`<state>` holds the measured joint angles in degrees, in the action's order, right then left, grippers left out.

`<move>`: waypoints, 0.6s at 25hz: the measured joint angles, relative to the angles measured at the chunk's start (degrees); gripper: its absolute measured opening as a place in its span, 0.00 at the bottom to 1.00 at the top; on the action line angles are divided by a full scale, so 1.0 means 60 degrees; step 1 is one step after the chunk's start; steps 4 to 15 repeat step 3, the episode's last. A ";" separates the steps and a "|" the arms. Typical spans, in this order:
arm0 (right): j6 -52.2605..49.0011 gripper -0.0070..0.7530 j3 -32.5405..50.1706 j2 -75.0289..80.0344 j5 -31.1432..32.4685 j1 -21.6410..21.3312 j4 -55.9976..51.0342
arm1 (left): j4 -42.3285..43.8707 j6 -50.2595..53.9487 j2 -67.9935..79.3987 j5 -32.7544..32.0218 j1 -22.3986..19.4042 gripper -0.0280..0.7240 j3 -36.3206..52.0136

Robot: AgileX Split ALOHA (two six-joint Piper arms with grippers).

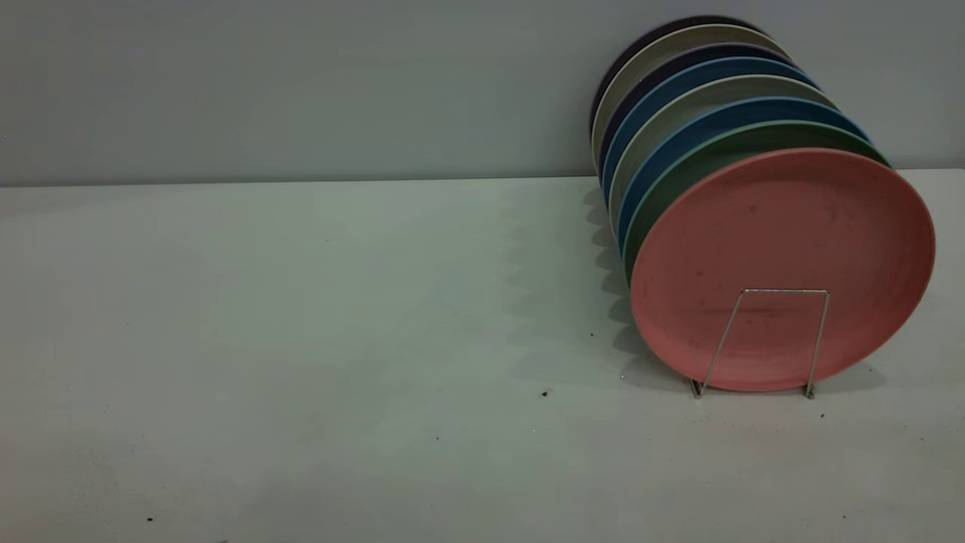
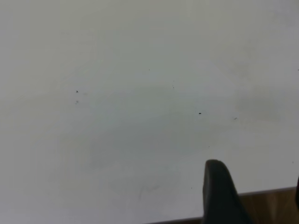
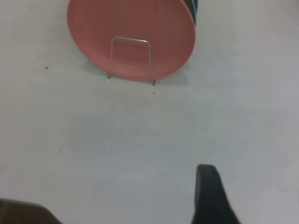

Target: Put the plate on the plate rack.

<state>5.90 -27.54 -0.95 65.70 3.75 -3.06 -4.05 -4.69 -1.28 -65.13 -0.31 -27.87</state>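
The salmon-pink plate stands upright at the front of a row of plates at the table's right back, leaning behind the front wire loop of the plate rack. From the right wrist view the plate and the rack's loop are seen far ahead of my right gripper, which is open with one dark finger in view and nothing at it. My left gripper hangs open over bare table near its edge, holding nothing. Neither gripper appears in the exterior view.
Behind the pink plate stand a teal-green plate, blue plates and several more, up against the back wall. The pale table stretches to the left. A wooden floor shows past the table's edge by the left gripper.
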 joint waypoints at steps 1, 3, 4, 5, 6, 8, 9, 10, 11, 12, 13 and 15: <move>0.0000 0.61 0.0000 0.0000 0.0000 0.0000 0.0000 | 0.0000 0.0000 0.0000 0.0000 0.0000 0.60 0.0000; 0.0000 0.61 0.0000 0.0000 0.0000 0.0000 0.0000 | 0.0000 0.0000 0.0000 0.0000 0.0000 0.60 0.0000; 0.0000 0.61 0.0000 0.0000 0.0000 0.0000 0.0000 | 0.0000 0.0000 0.0000 0.0000 0.0000 0.60 0.0000; 0.0000 0.61 0.0000 0.0000 0.0000 0.0000 0.0000 | 0.0000 0.0000 0.0000 0.0000 0.0000 0.60 0.0000; 0.0000 0.61 0.0000 0.0000 0.0000 0.0000 0.0000 | 0.0000 0.0000 0.0000 0.0000 0.0000 0.60 0.0000; 0.0000 0.61 0.0000 0.0000 0.0000 0.0000 0.0000 | 0.0000 0.0000 0.0000 0.0000 0.0000 0.60 0.0000; 0.0000 0.61 0.0000 0.0000 0.0000 0.0000 0.0000 | 0.0000 0.0000 0.0000 0.0000 0.0000 0.60 0.0000; 0.0000 0.61 0.0000 0.0000 0.0000 0.0000 0.0000 | 0.0000 0.0000 0.0000 0.0000 0.0000 0.60 0.0000; 0.0000 0.61 0.0000 0.0000 0.0000 0.0000 0.0000 | 0.0000 0.0000 0.0000 0.0000 0.0000 0.60 0.0000; 0.0000 0.61 0.0000 0.0000 0.0000 0.0000 0.0000 | 0.0000 0.0000 0.0000 0.0000 0.0000 0.60 0.0000; 0.0000 0.61 0.0000 0.0000 0.0000 0.0000 0.0000 | 0.0000 0.0000 0.0000 0.0000 0.0000 0.60 0.0000; 0.0000 0.61 0.0000 0.0000 0.0000 0.0000 0.0000 | 0.0000 0.0000 0.0000 0.0000 0.0000 0.60 0.0000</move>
